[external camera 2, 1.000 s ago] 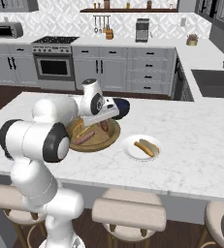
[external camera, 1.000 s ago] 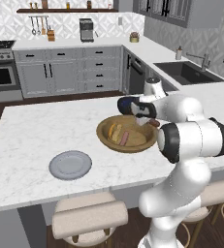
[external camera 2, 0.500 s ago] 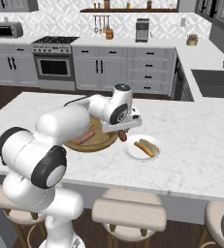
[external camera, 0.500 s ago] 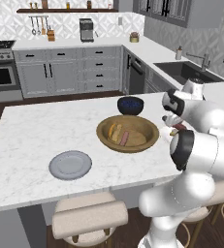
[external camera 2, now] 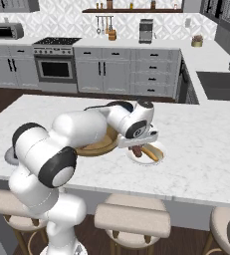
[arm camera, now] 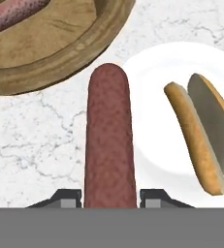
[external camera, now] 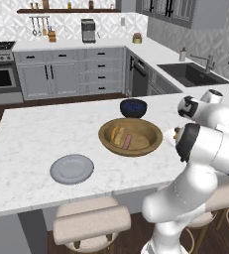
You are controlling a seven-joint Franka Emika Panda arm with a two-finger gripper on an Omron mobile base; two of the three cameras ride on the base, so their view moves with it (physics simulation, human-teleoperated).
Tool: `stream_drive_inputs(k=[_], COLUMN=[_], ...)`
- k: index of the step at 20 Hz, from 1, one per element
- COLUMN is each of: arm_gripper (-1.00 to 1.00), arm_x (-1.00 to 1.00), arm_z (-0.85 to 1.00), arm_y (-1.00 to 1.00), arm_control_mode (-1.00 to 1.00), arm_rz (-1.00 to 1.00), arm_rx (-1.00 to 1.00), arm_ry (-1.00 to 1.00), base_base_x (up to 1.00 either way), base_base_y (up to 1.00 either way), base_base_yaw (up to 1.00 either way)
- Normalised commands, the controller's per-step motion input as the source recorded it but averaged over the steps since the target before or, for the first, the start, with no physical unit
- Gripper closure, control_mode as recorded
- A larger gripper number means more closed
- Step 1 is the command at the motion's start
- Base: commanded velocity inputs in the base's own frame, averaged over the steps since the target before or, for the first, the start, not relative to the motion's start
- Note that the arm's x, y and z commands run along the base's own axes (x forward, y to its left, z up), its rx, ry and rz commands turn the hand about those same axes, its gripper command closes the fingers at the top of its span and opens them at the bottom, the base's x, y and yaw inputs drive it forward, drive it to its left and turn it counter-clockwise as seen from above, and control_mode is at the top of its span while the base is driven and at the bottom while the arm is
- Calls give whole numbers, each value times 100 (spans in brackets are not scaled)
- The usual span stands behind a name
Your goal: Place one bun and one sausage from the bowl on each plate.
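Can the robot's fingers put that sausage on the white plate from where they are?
Probably yes. The sausage hangs at the rim of the white plate, with bare plate beside the bun already there.

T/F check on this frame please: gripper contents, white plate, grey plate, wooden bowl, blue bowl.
1. The gripper is shut on a dark red sausage. True.
2. The glossy white round plate already holds an open tan bun. True.
3. The matte grey round plate holds a bun. False: nothing lies on it.
4. The wide brown wooden bowl is empty. False: food still lies in it, including a pinkish sausage.
5. The small dark blue bowl stands on the counter beyond the wooden bowl in the left base view. True.
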Motion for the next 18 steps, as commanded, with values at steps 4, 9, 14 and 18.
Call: stream_drive_inputs(k=[4,9,14,18], arm_gripper=[100,100,100,100], arm_x=[0,-3,28,33], arm_z=[-29,-33,-28,-28], arm_y=[1,8,0,-3], arm_control_mode=[-100,-100,-100,-100], arm_rz=[18,17,4,1], arm_rx=[0,0,0,0], arm_ry=[0,0,0,0], base_base_x=[0,0,0,0], base_base_y=[0,0,0,0], base_base_yaw=[0,0,0,0])
